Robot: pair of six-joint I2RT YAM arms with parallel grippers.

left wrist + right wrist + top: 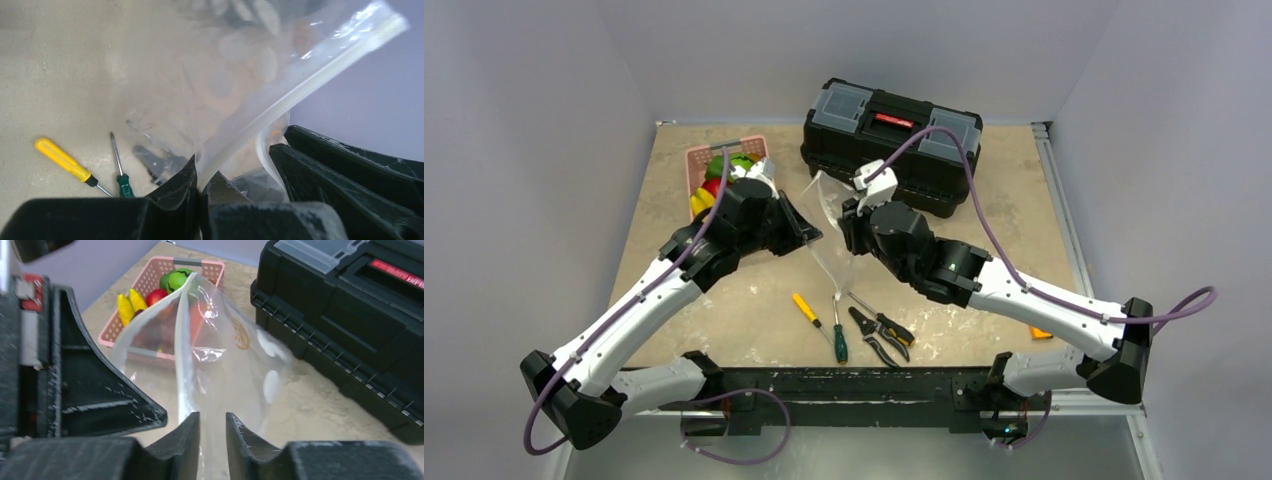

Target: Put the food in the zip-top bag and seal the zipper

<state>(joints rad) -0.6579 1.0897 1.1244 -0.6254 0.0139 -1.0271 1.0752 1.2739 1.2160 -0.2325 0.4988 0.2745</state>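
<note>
The food [172, 279] lies in the pink basket [200, 262], upper left; the zip-top bag [240, 365] hangs at centre. The left pincer [200, 170] clamps its zipper [310, 75], the right pincer [212, 416] stands narrow around its film. We cannot read the toolbox label [397, 271].

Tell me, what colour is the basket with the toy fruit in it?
Pink, with a lattice pattern. The basket shows best in the right wrist view.

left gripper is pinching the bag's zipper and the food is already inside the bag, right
No: the food is in the pink basket, not inside the zip-top bag, as the right wrist view shows. The left gripper is indeed pinching the zipper.
</note>
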